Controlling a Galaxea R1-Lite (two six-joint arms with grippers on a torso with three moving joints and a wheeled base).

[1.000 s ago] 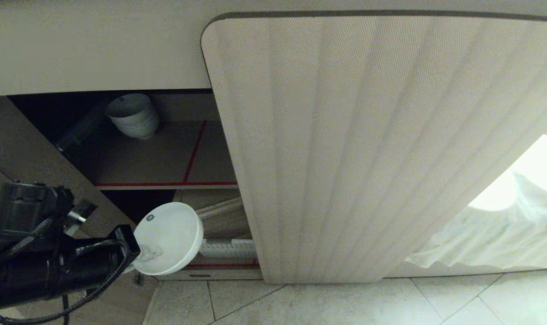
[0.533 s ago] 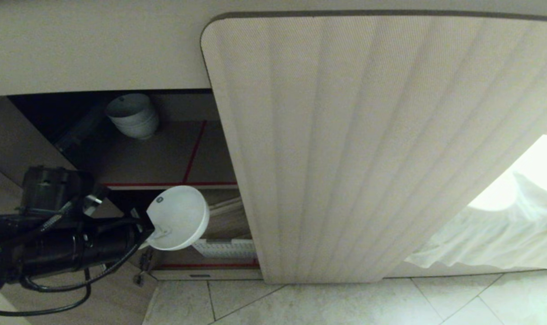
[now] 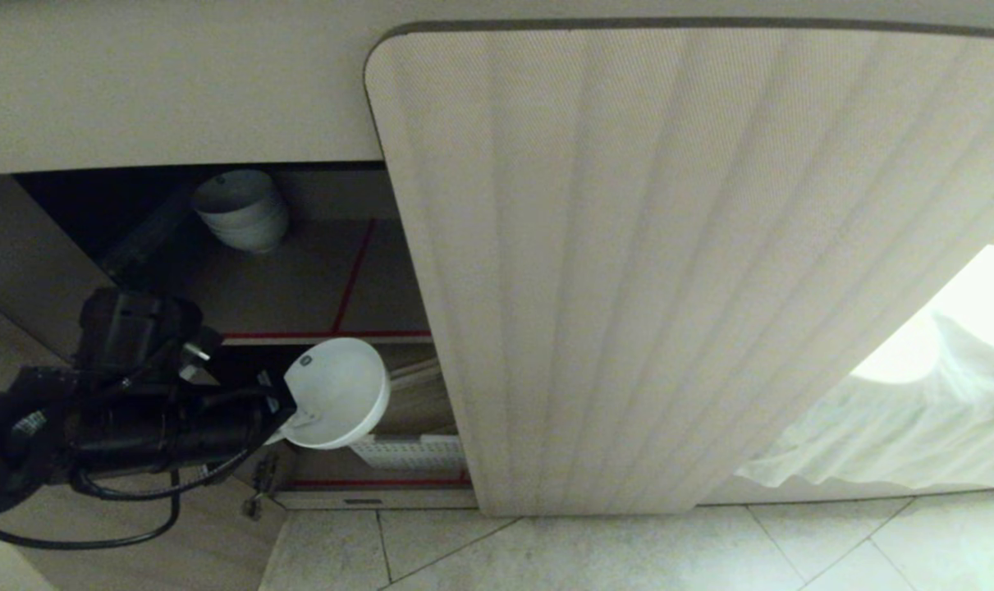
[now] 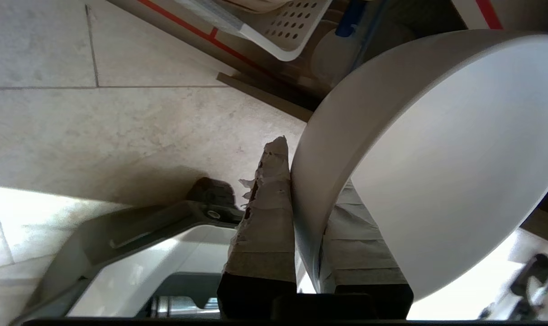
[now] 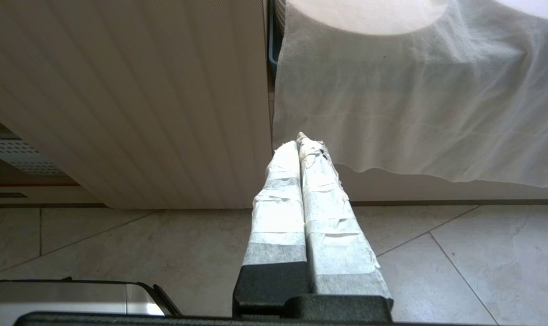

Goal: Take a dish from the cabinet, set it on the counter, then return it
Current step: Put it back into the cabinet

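While clamped on the dish (image 3: 338, 392) rim, the left gripper (image 3: 287, 419) has moved toward the cabinet (image 3: 300, 287) shelf, suggesting its return.

— What sort of place is this?
— A kitchen: a low cabinet (image 3: 669, 271) with fluted doors, stacked bowls (image 3: 242, 209) on its shelf (image 3: 300, 287), a tiled floor (image 3: 628, 550), a white cloth (image 3: 899, 419) hanging at right.
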